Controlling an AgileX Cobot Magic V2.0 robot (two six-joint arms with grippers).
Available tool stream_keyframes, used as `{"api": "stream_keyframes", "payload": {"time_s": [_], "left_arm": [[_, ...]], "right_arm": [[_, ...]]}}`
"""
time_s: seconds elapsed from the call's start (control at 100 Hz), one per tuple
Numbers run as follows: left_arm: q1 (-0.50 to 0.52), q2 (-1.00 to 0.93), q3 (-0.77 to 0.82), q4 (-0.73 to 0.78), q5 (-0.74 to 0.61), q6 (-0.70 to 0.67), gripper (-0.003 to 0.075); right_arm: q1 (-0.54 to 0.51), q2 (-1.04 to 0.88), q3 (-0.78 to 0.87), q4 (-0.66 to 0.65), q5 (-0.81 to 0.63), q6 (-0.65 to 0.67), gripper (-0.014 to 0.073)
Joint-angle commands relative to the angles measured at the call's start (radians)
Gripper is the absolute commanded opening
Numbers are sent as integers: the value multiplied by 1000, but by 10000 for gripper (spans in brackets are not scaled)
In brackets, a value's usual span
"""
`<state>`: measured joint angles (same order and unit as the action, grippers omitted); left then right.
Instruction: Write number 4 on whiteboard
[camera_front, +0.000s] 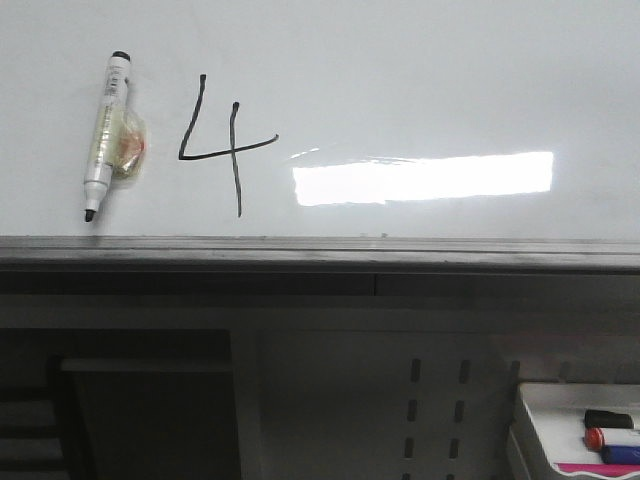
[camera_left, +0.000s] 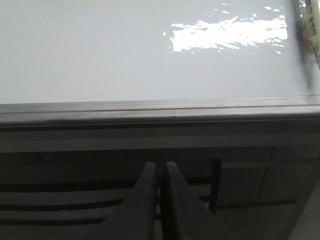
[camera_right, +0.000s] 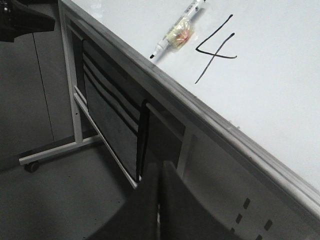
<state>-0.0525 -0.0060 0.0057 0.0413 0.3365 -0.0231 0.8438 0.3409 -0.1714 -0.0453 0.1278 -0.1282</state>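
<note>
A black hand-drawn open-topped number 4 (camera_front: 226, 145) stands on the glossy whiteboard (camera_front: 430, 80), left of a bright glare patch. A white marker (camera_front: 105, 135) with a black tip pointing down sticks to the board left of the digit, with a clear lump of tape at its middle. The right wrist view shows the number 4 (camera_right: 216, 50), the marker (camera_right: 177, 31) and the whiteboard (camera_right: 280, 90) too. My left gripper (camera_left: 160, 167) is shut and empty, below the board's grey rail (camera_left: 150, 111). My right gripper (camera_right: 160, 167) is shut and empty, below the rail and away from the board.
A small white tray (camera_front: 575, 435) with black, red and blue markers sits at the lower right. Below the rail is a grey metal frame with dark panels (camera_front: 150, 400) and slotted holes. A caster wheel and floor (camera_right: 32, 167) show in the right wrist view.
</note>
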Motion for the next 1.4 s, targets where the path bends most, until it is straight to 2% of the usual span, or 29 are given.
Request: {"api": "stream_keyframes", "payload": {"time_s": [0.0,0.43,0.55,0.72,0.91,1.06,1.22,1.39], "left_arm": [[2,-24,33,-1,-51,-3,-20],[2,-24,33,-1,-51,-3,-20],[2,-24,33,-1,-51,-3,-20],[2,-24,33,-1,-52,-3,-20],[2,-24,33,-1,-52,-3,-20],[2,-24,33,-1,-52,-3,-20],[2,-24,33,-1,-52,-3,-20],[2,-24,33,-1,-52,-3,-20]], "right_arm": [[-2,5,-26,-11,-79,-3,-64],[-2,5,-26,-11,-92,-3,-64],[-41,2,-26,-11,-103,-3,-64],[-231,2,-26,-11,-119,-3,-64],[-556,2,-26,-11,-128,-3,-64],[-762,-7,-26,-11,-128,-3,-64],[-897,-101,-2,-11,-91,-3,-64],[-945,-308,135,51,-69,-3,-64]]}}
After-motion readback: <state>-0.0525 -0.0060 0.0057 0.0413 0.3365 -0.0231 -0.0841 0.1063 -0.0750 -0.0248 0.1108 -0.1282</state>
